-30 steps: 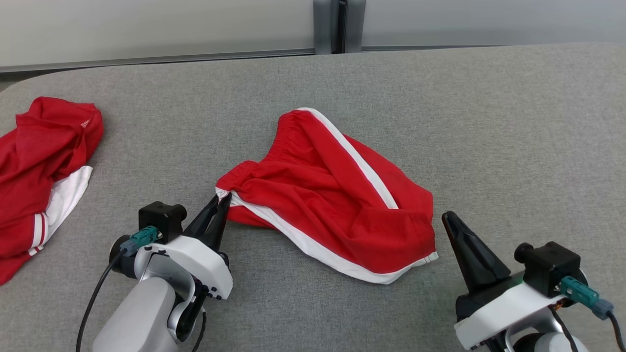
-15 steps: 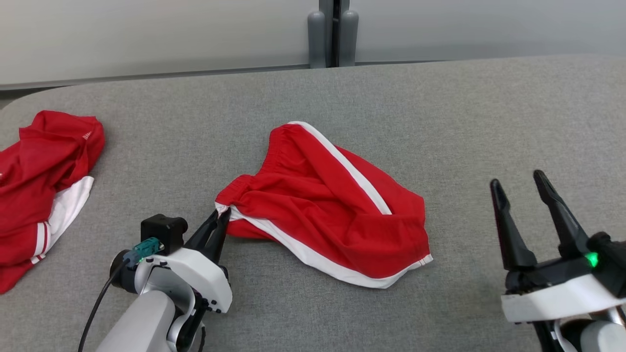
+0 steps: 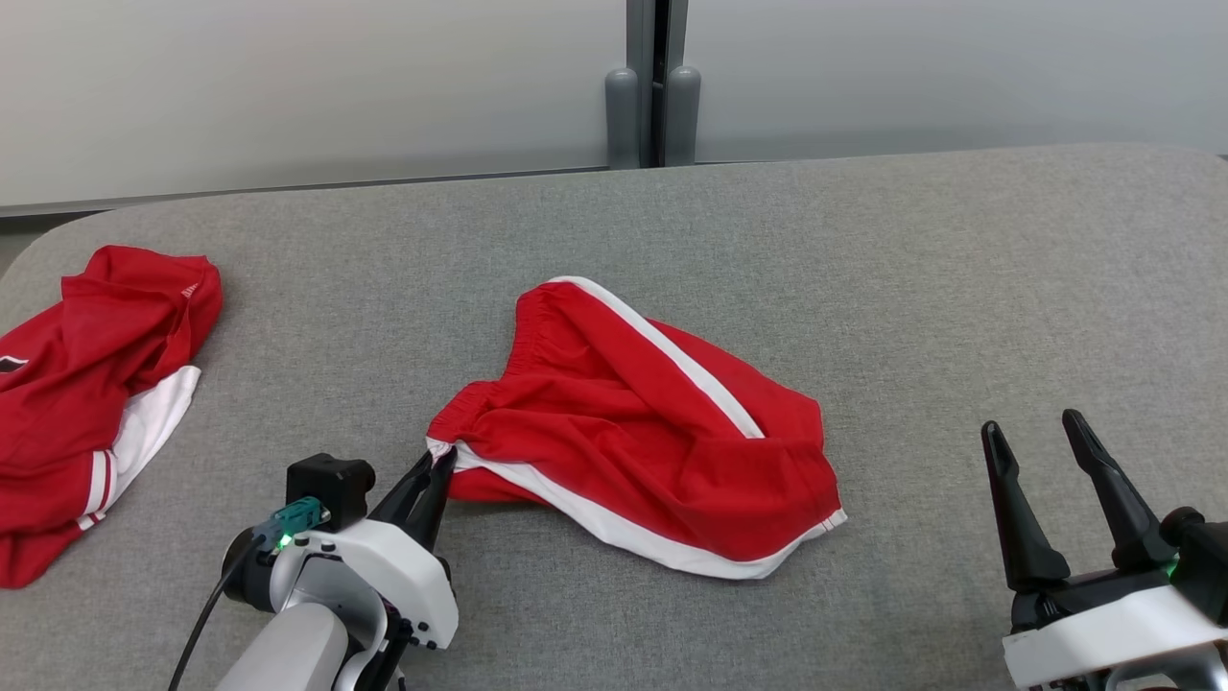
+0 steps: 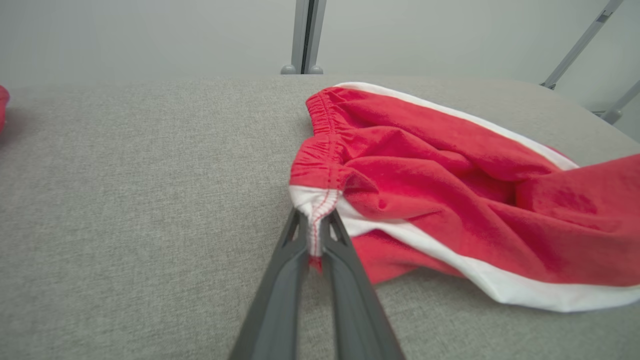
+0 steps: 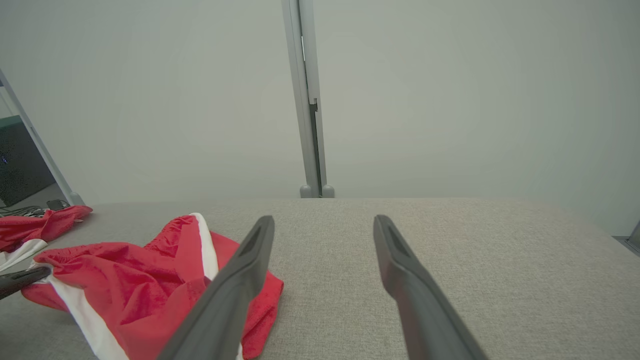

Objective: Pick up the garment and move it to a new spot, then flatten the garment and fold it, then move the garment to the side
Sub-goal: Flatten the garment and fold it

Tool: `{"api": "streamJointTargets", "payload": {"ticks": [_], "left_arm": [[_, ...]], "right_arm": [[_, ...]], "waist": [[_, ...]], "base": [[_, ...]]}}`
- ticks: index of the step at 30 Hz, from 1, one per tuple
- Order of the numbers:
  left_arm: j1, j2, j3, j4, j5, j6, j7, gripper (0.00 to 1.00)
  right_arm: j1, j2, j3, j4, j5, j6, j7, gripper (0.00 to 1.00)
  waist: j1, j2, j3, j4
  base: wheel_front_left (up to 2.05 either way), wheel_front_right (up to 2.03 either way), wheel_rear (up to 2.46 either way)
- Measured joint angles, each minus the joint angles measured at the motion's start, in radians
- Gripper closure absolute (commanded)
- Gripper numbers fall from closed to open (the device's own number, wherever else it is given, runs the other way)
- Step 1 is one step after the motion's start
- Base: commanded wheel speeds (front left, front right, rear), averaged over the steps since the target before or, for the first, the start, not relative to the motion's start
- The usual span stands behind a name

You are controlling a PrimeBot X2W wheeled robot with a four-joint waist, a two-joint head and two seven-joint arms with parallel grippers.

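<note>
Grey woven fabric is noted across the table [image 3: 959, 269], which is backed by pale wall panels [image 3: 288, 86] and a grey post [image 3: 652, 106]. At the far left edge a second red-and-white cloth [image 3: 86, 384] is found crumpled. Right of it, the left claw [image 3: 436, 463] is recorded pressed together on the white-trimmed waistband corner of the garment [image 3: 652, 432]; in the left wrist view the seam is seen pinched between its fingers. The garment, red shorts with white stripes, is laid loose and wrinkled at the table's middle. At the lower right, the right claw [image 3: 1033, 424] is held spread and empty over bare table, well apart from the garment's hem.
</note>
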State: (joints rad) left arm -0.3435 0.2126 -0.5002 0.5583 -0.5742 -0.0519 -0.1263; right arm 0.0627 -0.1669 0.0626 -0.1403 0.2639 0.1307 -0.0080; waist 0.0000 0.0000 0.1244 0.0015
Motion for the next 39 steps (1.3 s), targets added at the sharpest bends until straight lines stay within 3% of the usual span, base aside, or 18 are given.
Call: {"api": "streamJointTargets", "payload": {"ticks": [14,23,34,35,36,38,39], "left_arm": [[0.004,0.004,-0.010,-0.005,-0.009,0.006,0.013,1.00],[-0.018,0.004,-0.016,-0.018,-0.010,0.009,0.012,1.00],[-0.054,-0.007,-0.027,-0.003,-0.014,0.001,0.001,1.00],[-0.054,-0.008,-0.028,-0.001,-0.014,0.001,-0.002,1.00],[-0.054,-0.009,-0.029,0.002,-0.014,0.000,-0.002,1.00],[-0.055,-0.009,-0.030,0.005,-0.015,0.000,-0.006,1.00],[-0.055,-0.009,-0.030,0.005,-0.015,0.000,-0.007,1.00]], "right_arm": [[0.000,-0.013,0.046,0.011,0.014,0.000,0.037,0.00],[-0.019,-0.107,0.227,0.134,0.052,0.000,0.164,0.00],[-0.182,-0.153,0.396,0.254,0.105,0.000,0.158,0.00],[-0.189,-0.158,0.409,0.259,0.115,0.000,0.158,0.19],[-0.195,-0.165,0.427,0.262,0.127,0.000,0.160,0.55],[-0.209,-0.180,0.465,0.266,0.152,0.000,0.167,1.00],[-0.213,-0.187,0.474,0.265,0.166,0.000,0.161,1.00]], "waist": [[0.0000,0.0000,0.002,0.003],[-0.0001,0.0000,0.038,0.013],[0.0000,0.0000,0.086,0.036],[0.0000,0.0000,0.088,0.037],[0.0000,0.0000,0.088,0.037],[0.0000,0.0000,0.089,0.037],[0.0000,0.0000,0.089,0.037]], "base": [[0.00,0.00,0.00],[0.00,0.00,0.00],[0.00,0.00,0.00],[0.00,0.00,0.00],[0.00,0.00,0.00],[0.00,0.00,0.00],[0.00,0.00,0.00]]}}
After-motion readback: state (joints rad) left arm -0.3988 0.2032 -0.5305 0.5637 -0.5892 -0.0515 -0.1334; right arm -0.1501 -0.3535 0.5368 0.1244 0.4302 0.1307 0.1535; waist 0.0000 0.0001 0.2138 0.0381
